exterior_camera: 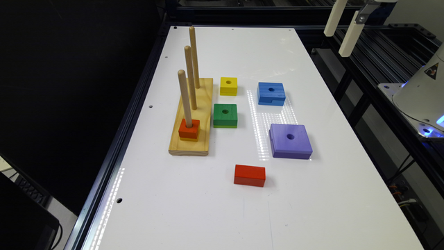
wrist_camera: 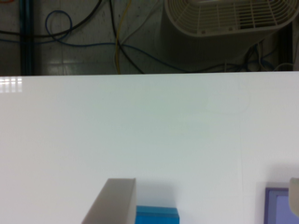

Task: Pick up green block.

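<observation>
Nearest the front edge of the white bench (exterior_camera: 194, 215) lies a red block (exterior_camera: 249, 175), flat and alone. Beyond it sits a purple block (exterior_camera: 290, 141) with a centre hole, and toward the bench's long dark-side edge stands a wooden peg base (exterior_camera: 204, 104) with three upright dowels; an orange block (exterior_camera: 189, 129) is threaded on the closest dowel. The green block (exterior_camera: 225, 115) rests flat on the bench just beside that base, between it and the purple block, untouched. Farther on, a yellow block (exterior_camera: 228, 86) lies just behind the green one, with a blue block (exterior_camera: 271, 93) near it. High above the bench, near its right edge, hang the jaws (exterior_camera: 343, 27), spread apart and holding nothing.
</observation>
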